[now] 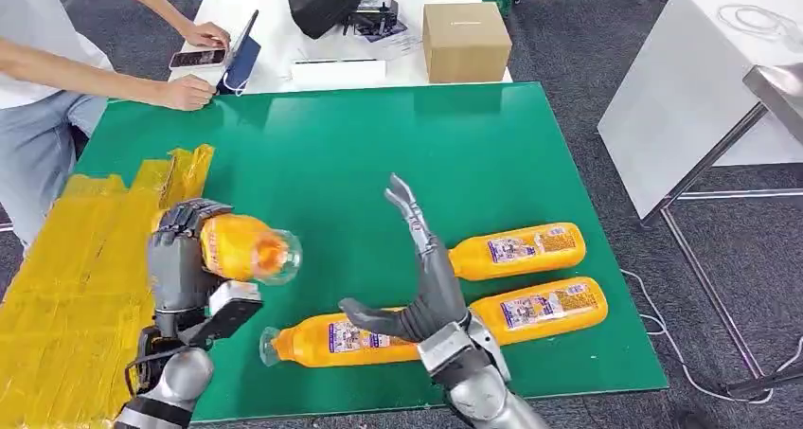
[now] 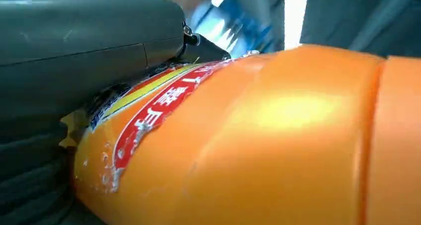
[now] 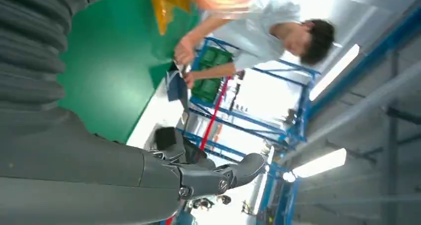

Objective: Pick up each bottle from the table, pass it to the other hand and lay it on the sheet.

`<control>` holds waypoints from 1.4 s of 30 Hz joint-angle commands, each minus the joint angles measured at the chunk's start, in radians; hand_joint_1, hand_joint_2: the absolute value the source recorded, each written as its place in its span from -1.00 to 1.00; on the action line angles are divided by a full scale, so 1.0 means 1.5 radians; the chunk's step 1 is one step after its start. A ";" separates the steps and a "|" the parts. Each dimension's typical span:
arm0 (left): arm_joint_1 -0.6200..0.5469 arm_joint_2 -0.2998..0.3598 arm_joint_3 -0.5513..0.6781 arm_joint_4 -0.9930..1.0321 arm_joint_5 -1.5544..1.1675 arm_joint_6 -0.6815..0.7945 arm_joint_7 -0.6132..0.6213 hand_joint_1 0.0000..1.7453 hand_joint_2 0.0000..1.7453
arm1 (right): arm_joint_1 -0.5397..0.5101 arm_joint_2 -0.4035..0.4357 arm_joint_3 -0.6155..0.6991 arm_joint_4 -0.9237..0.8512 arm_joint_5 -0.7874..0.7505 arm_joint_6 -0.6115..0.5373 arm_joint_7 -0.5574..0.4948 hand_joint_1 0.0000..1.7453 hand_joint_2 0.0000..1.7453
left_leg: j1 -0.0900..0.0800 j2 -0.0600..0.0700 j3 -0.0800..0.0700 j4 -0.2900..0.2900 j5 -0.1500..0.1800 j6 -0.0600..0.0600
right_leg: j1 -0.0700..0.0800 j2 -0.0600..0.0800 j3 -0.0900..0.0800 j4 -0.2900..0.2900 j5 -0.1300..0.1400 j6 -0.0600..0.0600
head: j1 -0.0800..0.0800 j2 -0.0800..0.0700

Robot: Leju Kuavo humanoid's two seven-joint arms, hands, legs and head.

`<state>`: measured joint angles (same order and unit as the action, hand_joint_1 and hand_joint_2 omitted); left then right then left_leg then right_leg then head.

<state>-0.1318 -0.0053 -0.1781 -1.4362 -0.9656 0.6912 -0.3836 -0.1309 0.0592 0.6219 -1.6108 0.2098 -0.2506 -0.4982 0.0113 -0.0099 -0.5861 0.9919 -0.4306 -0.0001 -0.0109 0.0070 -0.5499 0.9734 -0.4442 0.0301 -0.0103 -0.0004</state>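
Both arms are silver metal tubes ending in dark grey hands. The left hand carries a black-and-white block at its wrist. The right hand has slim, segmented grey fingers and a ribbed cover.

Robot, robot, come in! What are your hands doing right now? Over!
Left robot hand grips bottle beside yellow sheet. Right robot hand open, raised. Three bottles still on table. Nothing in the way.

Glossy orange plastic bottle with a paper label; slightly shiny green table cover; crinkled shiny yellow sheet; plain cardboard box
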 commanded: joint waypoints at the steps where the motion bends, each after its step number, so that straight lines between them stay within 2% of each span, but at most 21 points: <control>1: -0.099 0.118 0.052 0.272 -0.380 -0.011 0.200 1.00 1.00 | 0.042 -0.040 -0.063 -0.117 -0.009 -0.004 -0.011 -1.00 1.00 | 0.000 0.000 0.003 -0.001 0.000 0.000 | 0.000 -0.001 0.004 -0.001 -0.001 -0.001 | 0.000 0.000; 2: -0.105 0.130 0.044 0.289 -0.390 -0.023 0.213 1.00 1.00 | 0.043 -0.039 -0.066 -0.121 -0.009 -0.005 -0.012 -1.00 1.00 | 0.000 -0.001 0.003 -0.002 0.000 0.000 | 0.000 -0.001 0.003 -0.001 -0.001 -0.001 | 0.001 0.000; 9: -0.105 0.130 0.044 0.289 -0.390 -0.023 0.213 1.00 1.00 | 0.043 -0.039 -0.066 -0.121 -0.009 -0.005 -0.012 -1.00 1.00 | 0.000 -0.001 0.003 -0.002 0.000 0.000 | 0.000 -0.001 0.003 -0.001 -0.001 -0.001 | 0.001 0.000; 11: -0.110 0.141 0.038 0.305 -0.383 -0.018 0.217 1.00 1.00 | 0.043 -0.039 -0.067 -0.127 -0.008 -0.004 -0.011 -1.00 1.00 | 0.000 -0.001 0.003 -0.001 0.000 0.000 | 0.000 -0.001 0.003 -0.001 -0.001 -0.001 | 0.000 0.000; 15: -0.151 0.174 0.021 0.377 -0.401 -0.142 0.289 1.00 1.00 | 0.051 -0.031 -0.080 -0.145 0.007 -0.015 -0.013 -1.00 1.00 | 0.000 0.000 0.002 -0.001 0.000 0.000 | 0.000 -0.001 0.002 -0.001 0.000 -0.001 | 0.000 0.000; 17: -0.154 0.172 0.025 0.384 -0.400 -0.157 0.299 1.00 1.00 | 0.051 -0.030 -0.081 -0.144 0.007 -0.016 -0.013 -1.00 1.00 | 0.001 0.000 0.003 -0.001 0.000 0.000 | 0.001 -0.001 0.002 0.000 -0.001 -0.001 | 0.000 0.000; 19: -0.173 0.193 -0.017 0.401 -0.403 -0.209 0.360 1.00 1.00 | 0.051 -0.027 -0.082 -0.144 0.018 -0.015 -0.010 -1.00 1.00 | 0.001 0.000 0.002 0.000 0.000 0.000 | 0.001 0.000 0.002 0.000 -0.001 0.000 | 0.000 0.000; 22: -0.208 0.190 -0.005 0.455 -0.391 -0.257 0.371 1.00 1.00 | 0.047 -0.022 -0.078 -0.140 0.033 -0.015 -0.003 -1.00 1.00 | 0.001 0.000 0.002 0.000 -0.001 0.000 | 0.001 -0.001 0.003 0.000 -0.001 -0.001 | 0.001 0.000; 25: -0.225 0.185 0.009 0.491 -0.361 -0.300 0.358 1.00 1.00 | 0.045 -0.019 -0.078 -0.134 0.041 -0.016 0.004 -1.00 1.00 | 0.000 0.000 0.002 0.000 0.000 0.000 | 0.000 -0.001 0.002 0.000 -0.001 -0.001 | 0.000 0.000; 30: -0.214 0.201 -0.004 0.504 -0.291 -0.378 0.281 1.00 1.00 | 0.040 -0.020 -0.080 -0.122 0.049 -0.012 0.009 -1.00 1.00 | 0.000 0.001 0.003 -0.001 0.000 0.000 | 0.000 0.001 0.003 0.000 0.000 0.000 | 0.000 0.000; 36: -0.209 0.205 -0.009 0.500 -0.263 -0.396 0.257 1.00 1.00 | 0.037 -0.021 -0.079 -0.117 0.049 -0.010 0.010 -1.00 1.00 | 0.000 0.003 0.006 -0.002 0.000 0.000 | 0.000 0.003 0.006 0.000 0.000 -0.001 | 0.000 0.000; 37: -0.208 0.207 -0.011 0.498 -0.248 -0.409 0.245 0.56 1.00 | 0.036 -0.022 -0.078 -0.116 0.049 -0.009 0.010 -1.00 1.00 | 0.000 0.003 0.007 -0.002 0.000 0.000 | 0.000 0.003 0.007 -0.001 0.000 -0.001 | 0.000 0.000; 38: -0.203 0.219 -0.026 0.490 -0.226 -0.433 0.229 -0.48 1.00 | 0.033 -0.022 -0.078 -0.111 0.049 -0.007 0.012 -1.00 1.00 | 0.000 0.003 0.008 -0.002 0.000 0.000 | 0.000 0.003 0.007 -0.001 0.000 -0.001 | 0.000 0.000; 39: -0.201 0.232 -0.043 0.486 -0.217 -0.438 0.231 -0.92 1.00 | 0.031 -0.022 -0.077 -0.106 0.049 -0.006 0.013 -1.00 1.00 | 0.000 0.003 0.008 -0.002 0.000 0.000 | 0.001 0.002 0.007 -0.001 0.000 -0.001 | 0.000 0.000; 40: -0.200 0.235 -0.045 0.487 -0.213 -0.440 0.229 -1.00 1.00 | 0.030 -0.021 -0.077 -0.103 0.049 -0.006 0.013 -1.00 1.00 | 0.000 0.003 0.008 -0.002 0.000 0.000 | 0.000 0.002 0.007 -0.001 0.000 -0.001 | 0.000 0.000; 42: -0.200 0.250 -0.060 0.488 -0.195 -0.459 0.211 -1.00 1.00 | 0.026 -0.022 -0.076 -0.097 0.048 -0.005 0.014 -1.00 1.00 | 0.000 0.003 0.009 -0.002 0.000 0.000 | 0.000 0.003 0.009 -0.001 0.000 -0.001 | 0.000 0.000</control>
<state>-0.4568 0.3048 -0.1522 -0.7782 -1.3240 0.0835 -0.0229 -0.0486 0.0286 0.5192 -1.8257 0.2857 -0.2644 -0.4860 0.0118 -0.0098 -0.5755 0.9908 -0.4306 -0.0005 -0.0106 0.0081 -0.5388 0.9741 -0.4445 0.0296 -0.0099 -0.0004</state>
